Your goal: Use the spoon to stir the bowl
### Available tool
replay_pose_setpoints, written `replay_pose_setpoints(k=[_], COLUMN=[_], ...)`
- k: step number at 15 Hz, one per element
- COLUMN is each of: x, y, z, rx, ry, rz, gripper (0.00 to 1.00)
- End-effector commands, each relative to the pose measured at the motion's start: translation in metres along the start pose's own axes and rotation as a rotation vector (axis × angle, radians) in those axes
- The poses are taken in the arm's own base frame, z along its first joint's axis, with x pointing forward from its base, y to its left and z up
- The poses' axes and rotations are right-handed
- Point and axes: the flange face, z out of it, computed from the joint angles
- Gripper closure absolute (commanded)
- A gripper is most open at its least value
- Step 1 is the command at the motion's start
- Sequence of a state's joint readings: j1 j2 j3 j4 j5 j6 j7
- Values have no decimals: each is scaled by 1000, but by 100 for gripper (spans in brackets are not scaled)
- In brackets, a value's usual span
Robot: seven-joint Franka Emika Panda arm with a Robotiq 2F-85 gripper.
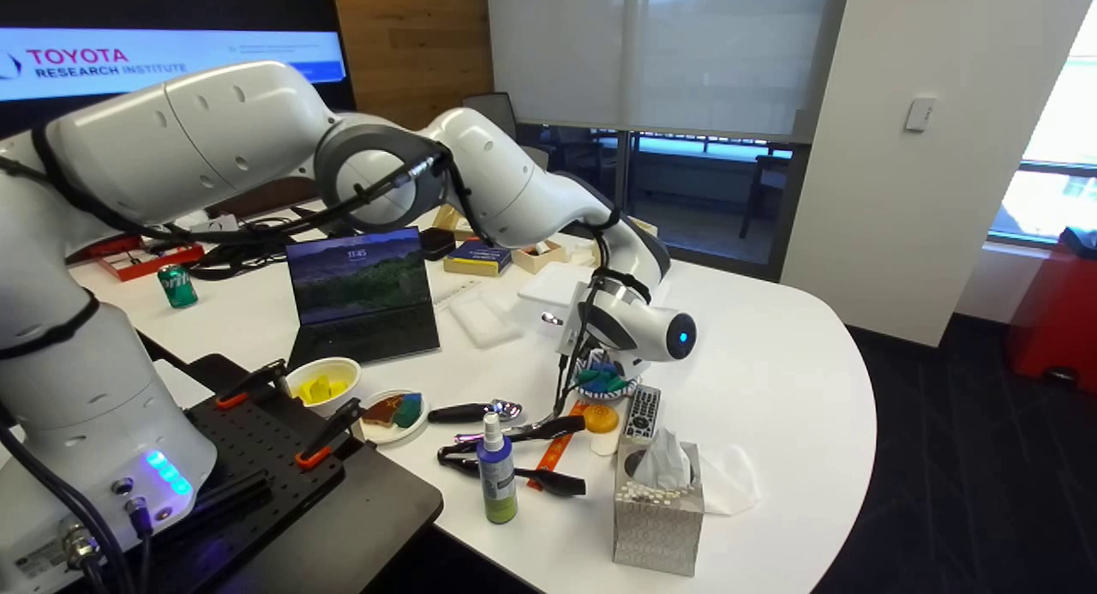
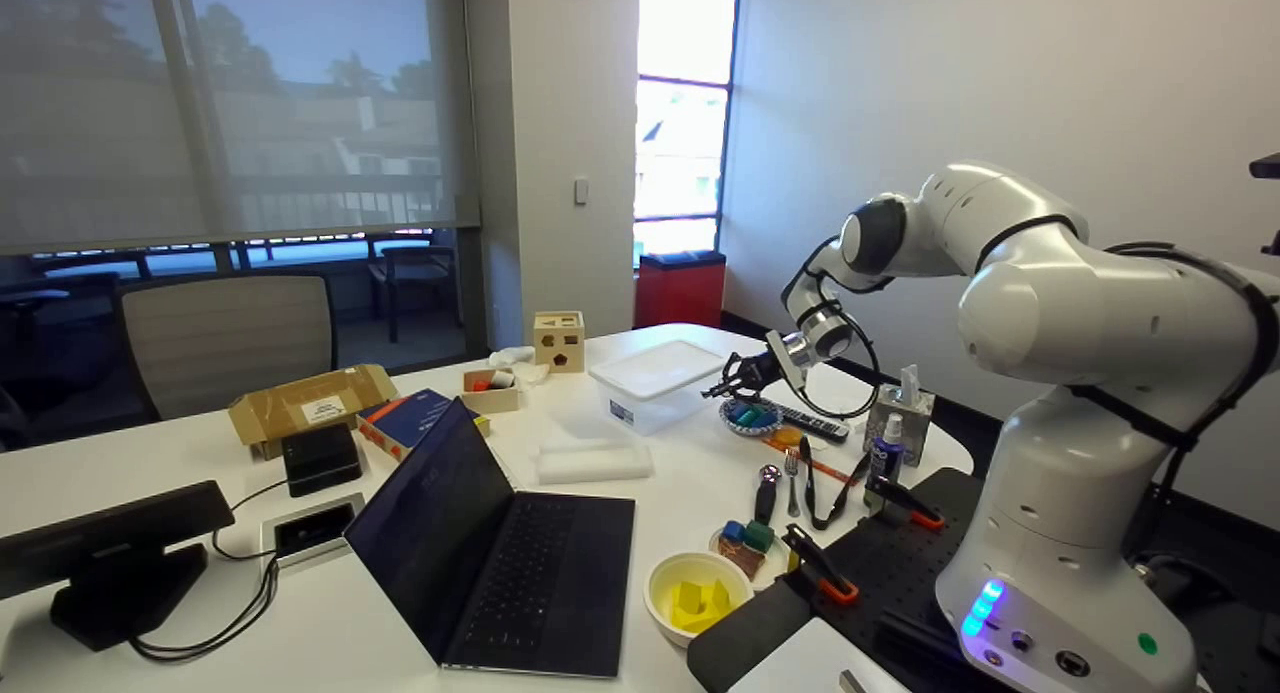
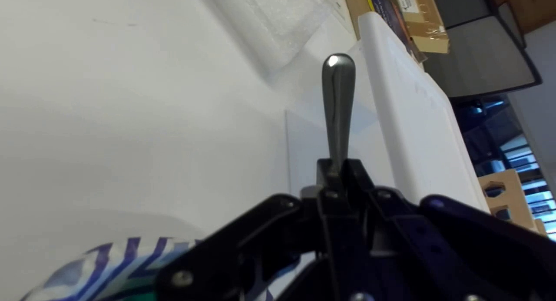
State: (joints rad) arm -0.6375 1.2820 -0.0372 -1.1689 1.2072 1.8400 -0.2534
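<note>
A small round bowl with a blue-and-white patterned rim (image 1: 605, 395) holds blue and green pieces; it also shows in an exterior view (image 2: 752, 431). Its edge is at the bottom left of the wrist view (image 3: 104, 266), partly covered by the gripper. My gripper (image 3: 341, 170) is shut on a shiny metal spoon (image 3: 339, 101), whose slim rounded end points away from the fingertips. The spoon's other end is hidden. In an exterior view the gripper (image 2: 716, 391) is above and beside the bowl, tilted. The spoon tip also shows in an exterior view (image 1: 551, 318).
A lidded plastic box (image 2: 655, 383) stands close beyond the gripper. A remote (image 1: 643, 411), tissue box (image 1: 658, 525), spray bottle (image 1: 497, 474), black tongs (image 1: 514, 470) and orange piece (image 1: 601, 418) lie near the bowl. A laptop (image 2: 540, 573) and yellow-filled bowl (image 2: 655, 598) stand nearer the base.
</note>
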Motion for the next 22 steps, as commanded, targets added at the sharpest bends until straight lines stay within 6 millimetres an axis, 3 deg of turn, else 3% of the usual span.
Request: replay_pose_setpoints(k=[1, 8, 13, 17, 22], x=[-1, -4, -10, -16, -27], y=[22, 76, 91, 80, 27], z=[8, 15, 3, -16, -23], rx=[138, 240, 266, 213, 101], ry=[-7, -2, -21, -15, -67], rz=[-19, 13, 54, 62, -30], gripper=[98, 98, 98, 98, 98])
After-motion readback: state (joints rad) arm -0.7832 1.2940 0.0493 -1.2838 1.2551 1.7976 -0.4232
